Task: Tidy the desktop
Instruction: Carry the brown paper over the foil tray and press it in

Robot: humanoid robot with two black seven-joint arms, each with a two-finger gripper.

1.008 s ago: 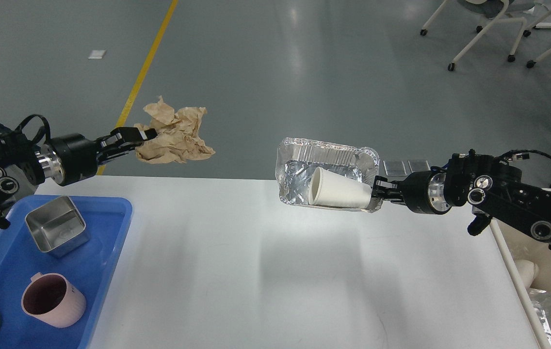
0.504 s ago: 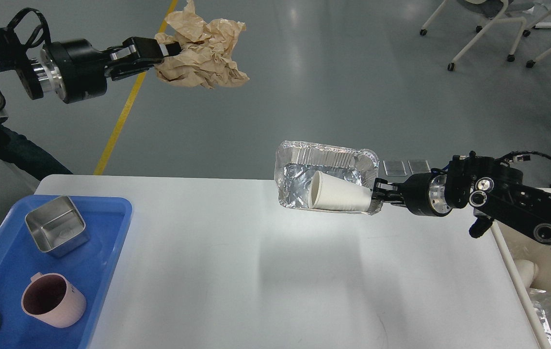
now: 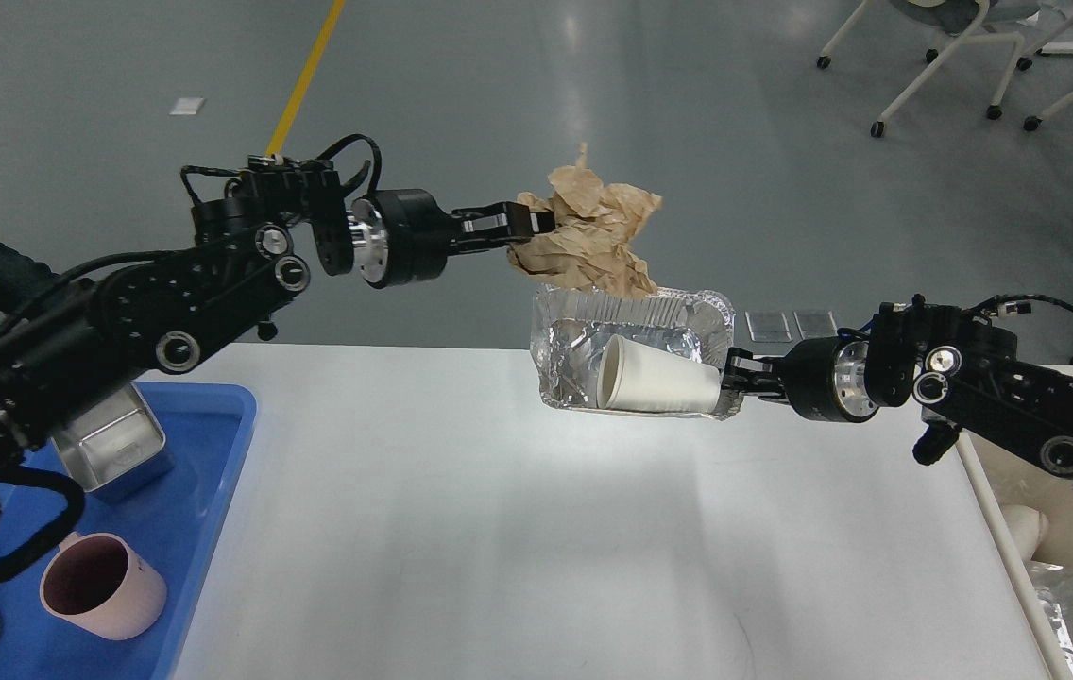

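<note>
The desktop (image 3: 518, 529) is a large white tabletop filling the lower view. My left gripper (image 3: 525, 224) is shut on a crumpled brown paper (image 3: 593, 241) and holds it in the air, just above the far rim of a foil tray. My right gripper (image 3: 735, 376) is shut on the right rim of that foil tray (image 3: 565, 349) and holds it above the desktop's far edge. A white paper cup (image 3: 655, 381) lies on its side inside the tray.
A blue plastic tray (image 3: 187, 529) at the left holds a steel square bowl (image 3: 111, 444) and a pink mug (image 3: 97, 586). A cream bin (image 3: 1065, 557) with foil inside stands right of the desktop. Office chairs (image 3: 971, 57) stand far back right.
My left arm has swung right, carrying the brown paper from the upper left to just above the foil tray. The right gripper and tray have stayed nearly still.
</note>
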